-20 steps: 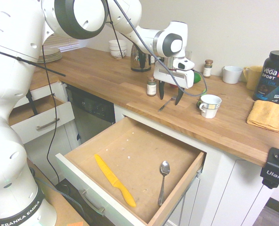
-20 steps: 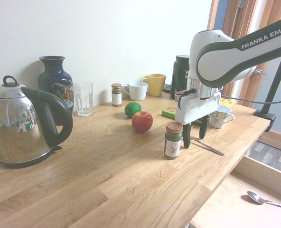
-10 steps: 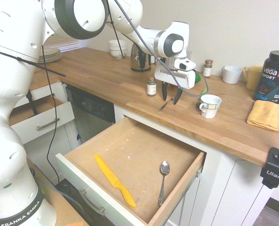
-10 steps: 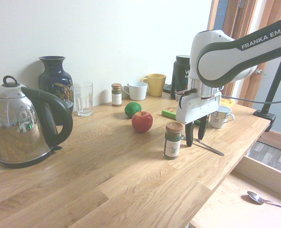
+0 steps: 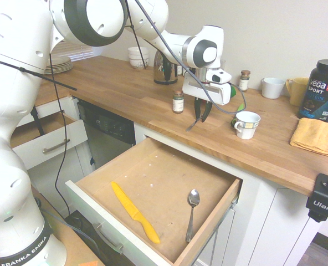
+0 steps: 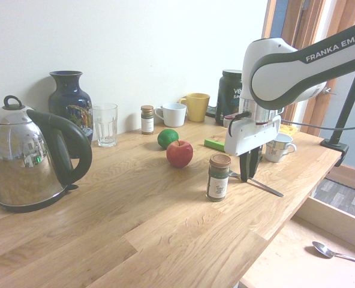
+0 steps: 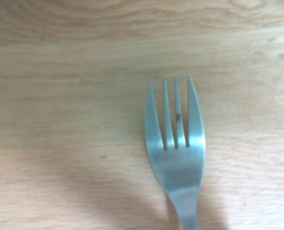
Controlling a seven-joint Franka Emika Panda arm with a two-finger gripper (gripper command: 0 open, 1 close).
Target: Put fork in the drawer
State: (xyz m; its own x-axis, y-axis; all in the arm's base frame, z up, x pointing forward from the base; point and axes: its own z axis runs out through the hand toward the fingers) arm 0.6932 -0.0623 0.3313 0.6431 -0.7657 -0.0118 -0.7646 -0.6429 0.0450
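The grasping step was in hand: the gripper (image 5: 201, 117) was pointed straight down on the wooden counter (image 5: 125, 91), its jaws drawn nearly together around the fork (image 6: 256, 182); a firm clamp could not be confirmed. Next, the fork would need to be lifted and carried to the open drawer (image 5: 153, 183) below.

Plain pale wall (image 6: 165, 48) behind long wooden countertop (image 5: 125, 88); white cabinets (image 5: 264, 221) below; wood-framed window (image 6: 297, 24) at end.
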